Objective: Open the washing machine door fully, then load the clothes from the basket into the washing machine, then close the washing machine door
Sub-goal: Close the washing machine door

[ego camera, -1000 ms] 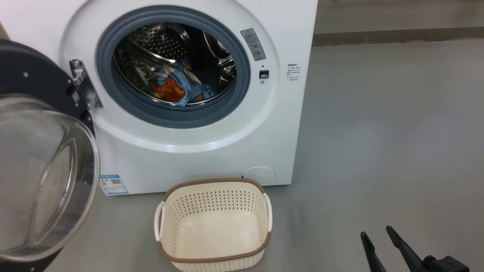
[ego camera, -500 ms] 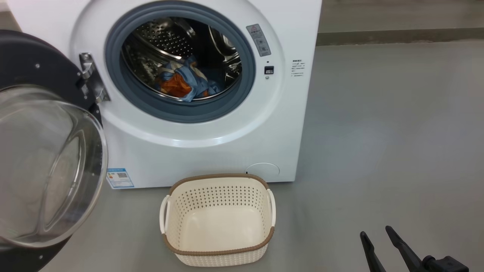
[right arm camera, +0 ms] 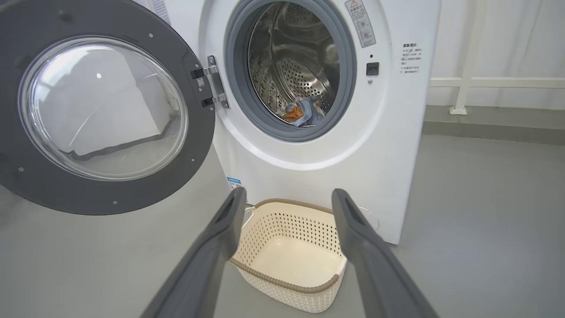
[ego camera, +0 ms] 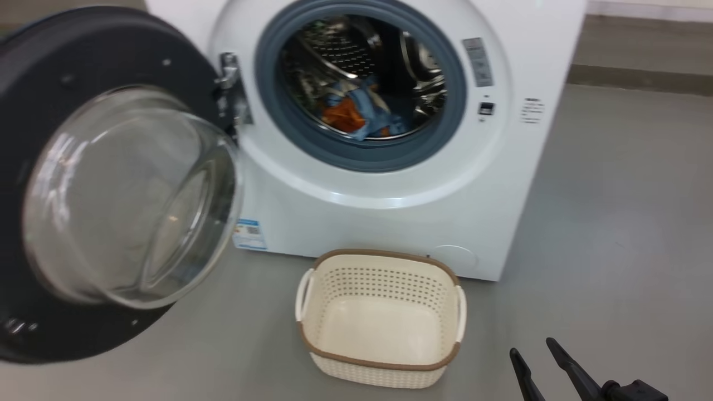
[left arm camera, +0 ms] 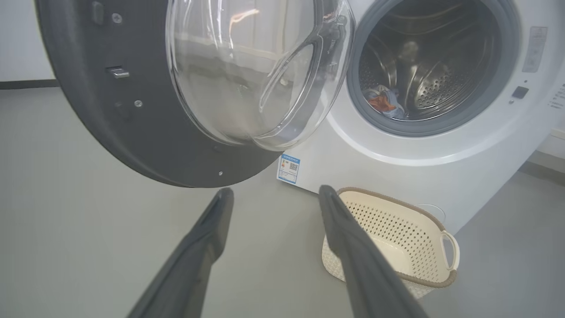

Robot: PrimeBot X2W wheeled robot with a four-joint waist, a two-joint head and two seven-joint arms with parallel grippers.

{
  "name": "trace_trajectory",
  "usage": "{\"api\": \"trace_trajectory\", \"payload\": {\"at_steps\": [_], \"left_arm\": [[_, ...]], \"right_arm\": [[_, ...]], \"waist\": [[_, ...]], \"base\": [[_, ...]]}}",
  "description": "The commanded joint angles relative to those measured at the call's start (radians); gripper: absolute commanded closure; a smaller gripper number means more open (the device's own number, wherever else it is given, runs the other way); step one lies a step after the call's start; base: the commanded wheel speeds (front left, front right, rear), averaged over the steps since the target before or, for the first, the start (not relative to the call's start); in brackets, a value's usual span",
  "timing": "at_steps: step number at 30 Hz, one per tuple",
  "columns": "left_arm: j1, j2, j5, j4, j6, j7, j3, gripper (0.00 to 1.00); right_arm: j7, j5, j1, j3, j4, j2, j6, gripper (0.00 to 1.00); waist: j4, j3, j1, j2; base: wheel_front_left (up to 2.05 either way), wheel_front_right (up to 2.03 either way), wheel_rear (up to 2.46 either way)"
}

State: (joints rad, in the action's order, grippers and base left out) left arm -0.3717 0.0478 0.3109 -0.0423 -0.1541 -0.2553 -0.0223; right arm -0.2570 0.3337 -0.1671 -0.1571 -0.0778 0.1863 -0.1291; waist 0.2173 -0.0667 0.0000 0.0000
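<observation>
- The robot's head has swung. The whole view slides over, and the washing machine door (ego camera: 111,184) now fills the nine o'clock side, where a second ago only part of it showed. Nothing on the floor has shifted, so that's the camera turning. I'd say closing comes next.
- Left gripper (left arm camera: 276,191): fingers spread wide with nothing between them, pointed toward the door's lower edge and clear of it.
- The door hangs wide open on its hinge, a dark ring around a bulging clear glass bowl.
- At twelve o'clock is the washing machine (ego camera: 390,223). The clothes (ego camera: 356,114) lie in a blue-and-orange heap low in the steel drum.
- At six o'clock below the drum, the basket (ego camera: 384,365) sits empty, so loading looks done.
- Right gripper (ego camera: 532,346), at five o'clock: gaping and empty.
</observation>
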Motion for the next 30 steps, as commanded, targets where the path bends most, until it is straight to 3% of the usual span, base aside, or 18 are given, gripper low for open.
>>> {"api": "trace_trajectory", "payload": {"at_steps": [1, 3, 7, 15, 23, 24, 25, 26, 30], "left_arm": [[0.012, 0.002, -0.013, -0.03, -0.003, -0.006, 0.04, 0.0], [0.007, 0.002, -0.014, -0.036, -0.002, -0.006, 0.048, 0.0], [0.004, 0.002, 0.008, -0.064, -0.018, -0.006, 0.06, 0.0], [-0.022, 0.002, 0.055, -0.145, -0.087, -0.006, 0.07, 0.0], [-0.042, 0.002, 0.08, -0.185, -0.121, -0.006, 0.075, 0.0], [-0.042, 0.002, 0.093, -0.187, -0.12, -0.006, 0.076, 0.51], [-0.04, 0.002, 0.11, -0.189, -0.121, -0.006, 0.079, 0.86], [-0.038, 0.002, 0.15, -0.188, -0.12, -0.006, 0.083, 1.0], [-0.024, 0.002, 0.288, -0.185, -0.09, -0.006, 0.148, 1.0]], "right_arm": [[-0.005, -0.02, 0.041, -0.028, 0.023, 0.015, -0.002, 0.0], [-0.005, -0.021, 0.053, -0.038, 0.023, 0.014, -0.002, 0.0], [-0.005, -0.021, 0.1, -0.08, 0.025, 0.035, -0.002, 0.0], [-0.005, 0.012, 0.211, -0.186, 0.004, 0.08, -0.002, 0.0], [-0.005, 0.033, 0.258, -0.245, -0.012, 0.086, -0.002, 0.0], [-0.005, 0.034, 0.259, -0.249, -0.012, 0.085, -0.002, 0.0], [-0.005, 0.035, 0.259, -0.252, -0.013, 0.085, -0.002, 0.0], [-0.005, 0.036, 0.258, -0.254, -0.013, 0.084, -0.002, 0.0], [-0.005, 0.04, 0.244, -0.254, -0.014, 0.075, -0.002, 0.0]], "waist": [[0.144, -0.011, 0.0, 0.0], [0.219, -0.016, 0.0, 0.0], [0.268, 0.015, 0.0, 0.0], [0.297, 0.05, 0.0, 0.0], [0.302, 0.058, 0.0, 0.0], [0.302, 0.058, 0.0, 0.0], [0.301, 0.057, 0.0, 0.0], [0.301, 0.056, 0.0, 0.0], [0.298, 0.051, 0.0, 0.0]], "base": [[0.0, 0.0, 0.0], [0.0, 0.0, 0.0], [0.0, 0.0, 0.0], [0.0, 0.0, 0.0], [0.0, 0.0, 0.0], [0.0, 0.0, 0.0], [0.0, 0.0, 0.0], [0.0, 0.0, 0.0], [0.0, 0.0, 0.0]]}}
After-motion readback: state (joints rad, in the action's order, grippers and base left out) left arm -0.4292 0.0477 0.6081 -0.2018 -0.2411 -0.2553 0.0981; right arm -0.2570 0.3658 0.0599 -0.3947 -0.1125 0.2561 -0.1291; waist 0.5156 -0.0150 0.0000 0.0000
